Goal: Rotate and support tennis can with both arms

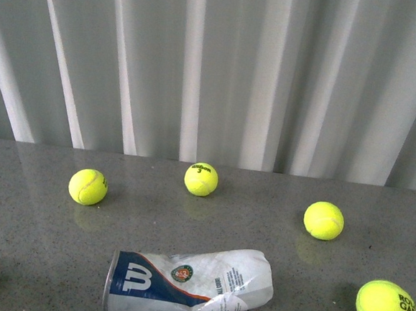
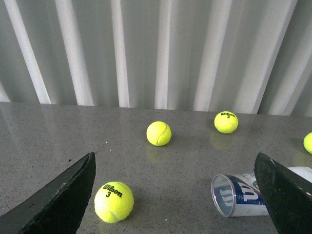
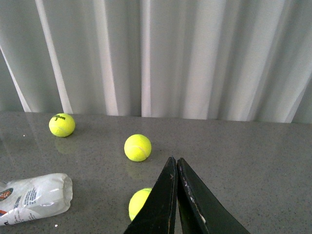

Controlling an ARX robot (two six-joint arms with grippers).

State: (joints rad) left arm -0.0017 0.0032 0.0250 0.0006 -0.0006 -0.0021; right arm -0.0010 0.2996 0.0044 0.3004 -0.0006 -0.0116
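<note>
The tennis can (image 1: 191, 282) lies on its side near the table's front edge, its silver-rimmed open mouth to the left and its crumpled clear end to the right. Neither arm shows in the front view. In the left wrist view my left gripper (image 2: 174, 161) is open and empty. The can (image 2: 239, 195) lies by one of its fingers (image 2: 285, 195), mouth facing the gap, partly hidden behind that finger. My right gripper (image 3: 174, 160) is shut on nothing, and the can's clear end (image 3: 34, 195) lies apart from it at the frame's edge.
Several yellow tennis balls are scattered on the grey table (image 1: 36, 228): one ball (image 1: 88, 186) at left, one (image 1: 201, 179) at the back, one (image 1: 324, 220) at right, one (image 1: 387, 309) at the front right. Another ball (image 2: 113, 202) sits between my left fingers. A white curtain (image 1: 222, 70) hangs behind.
</note>
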